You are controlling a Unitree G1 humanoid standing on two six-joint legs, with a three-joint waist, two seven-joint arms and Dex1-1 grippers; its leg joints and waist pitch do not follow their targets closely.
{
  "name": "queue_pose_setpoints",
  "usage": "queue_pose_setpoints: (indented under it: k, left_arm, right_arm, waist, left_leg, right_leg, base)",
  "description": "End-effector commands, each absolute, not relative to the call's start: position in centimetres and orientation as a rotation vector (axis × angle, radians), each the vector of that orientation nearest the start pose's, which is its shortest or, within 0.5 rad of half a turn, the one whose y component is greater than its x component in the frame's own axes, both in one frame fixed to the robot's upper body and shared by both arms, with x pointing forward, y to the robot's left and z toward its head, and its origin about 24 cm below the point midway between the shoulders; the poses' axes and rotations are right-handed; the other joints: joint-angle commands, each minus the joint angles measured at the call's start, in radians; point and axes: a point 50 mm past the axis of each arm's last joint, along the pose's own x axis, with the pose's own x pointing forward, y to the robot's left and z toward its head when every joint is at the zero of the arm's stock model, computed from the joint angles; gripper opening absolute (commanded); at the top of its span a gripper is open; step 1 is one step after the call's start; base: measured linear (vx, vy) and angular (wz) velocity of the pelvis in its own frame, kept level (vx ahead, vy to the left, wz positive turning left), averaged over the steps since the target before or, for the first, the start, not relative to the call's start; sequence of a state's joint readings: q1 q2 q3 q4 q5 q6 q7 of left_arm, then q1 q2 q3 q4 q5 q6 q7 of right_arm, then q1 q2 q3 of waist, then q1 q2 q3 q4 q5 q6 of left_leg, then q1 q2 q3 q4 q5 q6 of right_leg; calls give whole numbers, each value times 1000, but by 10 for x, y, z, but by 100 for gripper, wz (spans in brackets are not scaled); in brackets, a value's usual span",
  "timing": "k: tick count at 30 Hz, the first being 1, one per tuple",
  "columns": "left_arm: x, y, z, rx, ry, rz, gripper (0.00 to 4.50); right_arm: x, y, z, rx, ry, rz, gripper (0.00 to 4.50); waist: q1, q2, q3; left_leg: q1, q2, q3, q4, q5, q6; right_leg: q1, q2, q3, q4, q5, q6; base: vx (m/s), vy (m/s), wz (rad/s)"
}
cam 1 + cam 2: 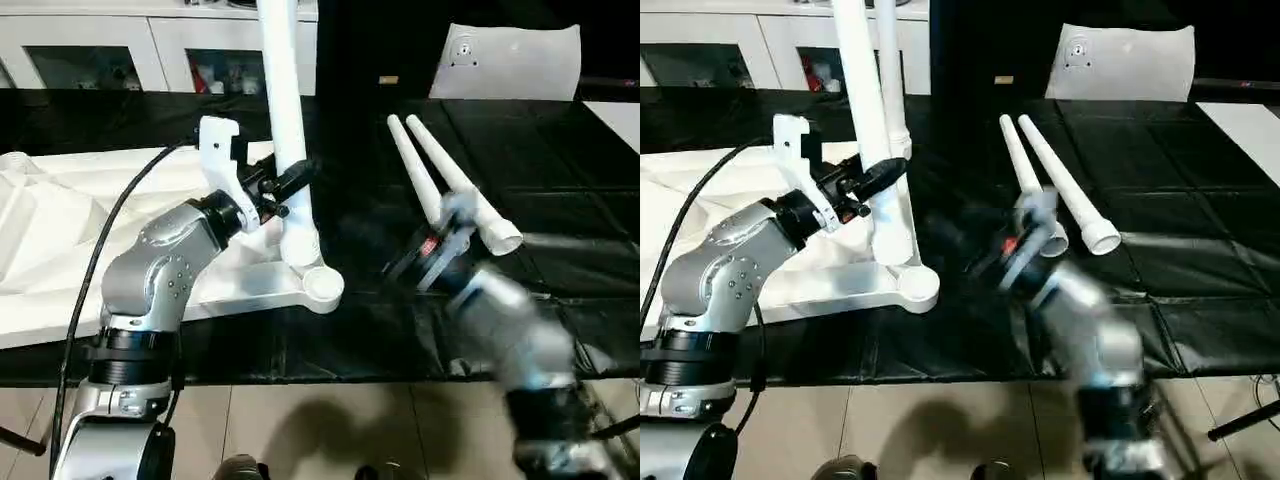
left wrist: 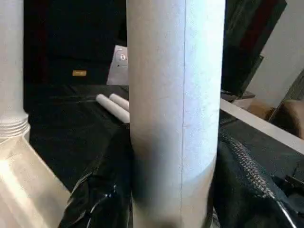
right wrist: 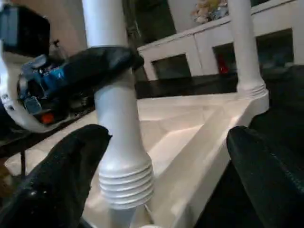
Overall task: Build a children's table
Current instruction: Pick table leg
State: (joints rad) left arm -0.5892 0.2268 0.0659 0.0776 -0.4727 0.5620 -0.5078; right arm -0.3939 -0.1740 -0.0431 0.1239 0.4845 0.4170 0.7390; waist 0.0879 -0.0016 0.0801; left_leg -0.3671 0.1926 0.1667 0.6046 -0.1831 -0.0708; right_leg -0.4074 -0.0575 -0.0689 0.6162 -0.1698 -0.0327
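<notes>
Holding the upright leg point(image 1: 285, 110) steady over its corner socket point(image 1: 322, 285), your left gripper point(image 1: 290, 182) pinches it; your right gripper point(image 3: 161, 175) spreads wide nearby.

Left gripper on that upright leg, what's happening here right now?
The left gripper is closed around a white leg standing upright over the near corner socket of the upside-down tabletop; in the right wrist view its threaded end looks not fully seated. Another leg already stands in the far corner. The right gripper is open, beside the held leg's base, gripping nothing. Two spare legs lie on the black mat.
</notes>
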Motion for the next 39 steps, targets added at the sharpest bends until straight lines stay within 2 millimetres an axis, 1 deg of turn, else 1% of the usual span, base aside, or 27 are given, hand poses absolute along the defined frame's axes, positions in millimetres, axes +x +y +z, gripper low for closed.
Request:
queue_pose_setpoints:
  k: [1,5,6,9,12,15,17,18,19,20,21,22,23,25,27,28,29,30,31,33,35,36,39]
  left_arm:
    - [334,124,163,-185,1,-729,192]
    - [334,122,163,-180,5,-733,192]
    - [333,121,162,-170,7,-740,192]
    - [331,116,161,-153,12,-765,192]
    - [330,115,162,-151,10,-781,192]
    - [323,110,167,-172,-5,-902,192]
    - [319,108,168,-185,-9,-962,192]
    - [314,106,170,-204,-10,-1028,192]
    - [311,105,172,-221,-12,-1077,192]
    - [311,104,172,-226,-13,-1093,192]
    - [309,104,173,-232,-13,-1119,192]
    - [308,102,173,-238,-10,-1152,192]
    - [307,101,174,-241,-5,-1188,192]
    - [303,98,175,-240,4,-1263,192]
    - [300,96,176,-241,13,-1314,191]
    - [298,93,176,-240,24,-1367,191]
    - [297,93,176,-240,25,-1371,191]
    - [295,91,177,-237,33,-1407,191]
    - [294,90,177,-234,39,-1425,191]
    - [292,87,177,-224,51,-1465,191]
    - [292,87,177,-221,54,-1477,191]
    - [291,86,177,-217,56,-1494,191]
    - [290,85,177,-215,59,-1518,191]
  right_arm:
    - [309,-121,107,258,79,891,450]
    - [310,-118,108,232,87,885,450]
    - [310,-116,108,218,82,886,450]
    - [311,-109,111,181,69,882,450]
    - [311,-108,112,174,77,893,450]
    - [310,-111,114,224,129,1013,450]
    - [308,-112,116,250,125,1060,450]
    - [305,-112,119,270,119,1116,422]
    - [302,-111,121,273,120,1165,415]
    - [301,-111,121,272,122,1183,415]
    - [300,-111,122,269,126,1211,412]
    - [298,-110,122,267,136,1246,398]
    - [296,-109,123,263,148,1283,398]
    - [293,-108,123,243,170,1348,367]
    - [292,-108,123,226,180,1379,359]
    - [291,-107,123,213,191,1412,346]
    - [291,-107,123,213,192,1415,346]
    - [290,-106,124,211,203,1445,331]
    - [289,-106,124,212,206,1458,331]
    - [287,-105,126,219,214,1493,309]
    - [286,-105,127,221,217,1507,292]
    - [284,-105,127,226,227,1534,284]
    - [282,-105,127,232,242,1564,269]
  waist:
    - [0,1,-90]
    - [0,1,-91]
    - [0,-1,-91]
    - [0,0,-91]
    - [-1,0,-91]
    - [2,-2,-91]
    - [2,-2,-91]
    - [2,-3,-92]
    - [2,-5,-90]
    - [4,-5,-91]
    - [3,-4,-90]
    - [2,-7,-89]
    - [4,-6,-89]
    - [3,-9,-88]
    - [4,-8,-88]
    - [5,-8,-88]
    - [4,-8,-88]
    - [3,-8,-88]
    - [4,-8,-88]
    - [4,-7,-88]
    - [3,-9,-88]
    - [5,-6,-89]
    - [4,-8,-89]
  left_leg:
    - [3,24,-5,-60,-96,20]
    - [3,24,-4,-60,-100,18]
    - [3,25,-4,-60,-100,19]
    - [4,26,-4,-60,-99,18]
    - [3,25,-4,-60,-100,17]
    - [4,24,-3,-59,-104,26]
    - [2,25,-4,-59,-94,32]
    - [2,27,-3,-58,-94,35]
    - [2,26,-3,-58,-96,36]
    - [3,26,-2,-58,-98,39]
    - [2,26,-2,-58,-97,40]
    - [2,26,-1,-58,-100,40]
    - [2,26,-1,-58,-101,39]
    - [4,27,-2,-59,-104,39]
    - [3,26,-2,-59,-110,35]
    - [4,26,-2,-59,-108,33]
    - [4,26,-2,-59,-110,32]
    - [4,26,-2,-59,-112,31]
    - [3,26,-2,-59,-112,31]
    - [3,27,-2,-59,-111,30]
    - [2,27,-2,-59,-110,30]
    - [3,27,-3,-58,-110,29]
    - [3,26,-3,-58,-113,31]
  right_leg:
    - [65,-68,47,-71,-214,-147]
    - [63,-71,48,-73,-222,-144]
    - [63,-71,48,-72,-219,-144]
    - [62,-71,48,-71,-215,-146]
    - [63,-71,48,-71,-216,-146]
    - [66,-71,49,-72,-221,-148]
    - [65,-71,48,-68,-202,-156]
    - [65,-72,48,-67,-195,-162]
    - [65,-72,48,-68,-197,-165]
    - [66,-73,48,-67,-199,-171]
    - [64,-71,48,-68,-204,-170]
    - [65,-71,48,-70,-212,-168]
    - [66,-71,48,-70,-224,-163]
    - [63,-71,48,-72,-243,-154]
    - [63,-73,48,-75,-271,-147]
    - [63,-73,48,-75,-273,-146]
    - [63,-73,48,-74,-277,-144]
    - [63,-73,48,-74,-281,-145]
    - [63,-72,48,-75,-280,-145]
    - [63,-72,48,-75,-277,-147]
    - [63,-72,48,-74,-273,-148]
    - [64,-72,48,-74,-272,-148]
    - [64,-71,47,-75,-274,-149]
  base:
    - [0,0,0]
    - [0,0,0]
    - [0,0,0]
    - [0,0,0]
    - [0,0,0]
    - [0,0,0]
    - [0,0,0]
    - [0,0,0]
    - [0,0,0]
    - [0,0,0]
    - [0,0,0]
    - [0,0,0]
    - [0,0,0]
    - [0,0,0]
    - [0,0,0]
    - [0,0,0]
    - [0,0,0]
    - [0,0,0]
    - [0,0,0]
    - [0,0,0]
    - [0,0,0]
    - [0,0,0]
    - [0,0,0]
